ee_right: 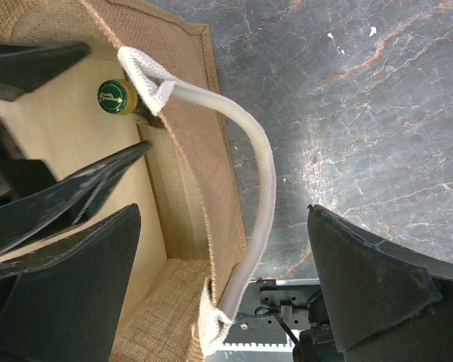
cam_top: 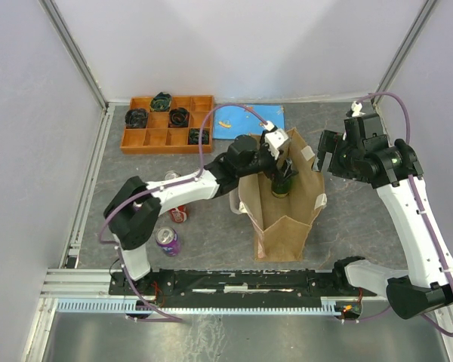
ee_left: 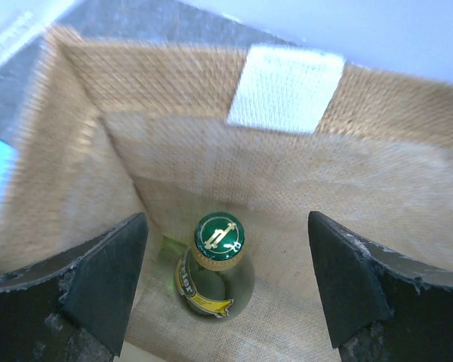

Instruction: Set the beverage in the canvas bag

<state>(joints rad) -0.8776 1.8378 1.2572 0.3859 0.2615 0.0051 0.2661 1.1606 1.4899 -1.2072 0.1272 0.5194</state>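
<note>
Clearly the green glass bottle (ee_left: 214, 271), green-capped with gold neck foil, stands upright on the floor of the tan woven canvas bag (ee_left: 174, 166). It is directly below and between the left fingers (ee_left: 106, 279), which are spread wide and touch nothing. The risk now lies in leaving. Those fingers hang in the bag's mouth, near its walls. A slanted lift could, I judge, drag a wall, and the soft bag would lean and topple the bottle. A dip instead of a lift could knock the cap. The right fingers (ee_right: 362, 279), also wide apart and empty, have the off-white strap handle (ee_right: 260, 173) running between them. Closing or pulling away carelessly might hook it and haul the bag over on the grey marbled surface (ee_right: 347, 90).
</note>
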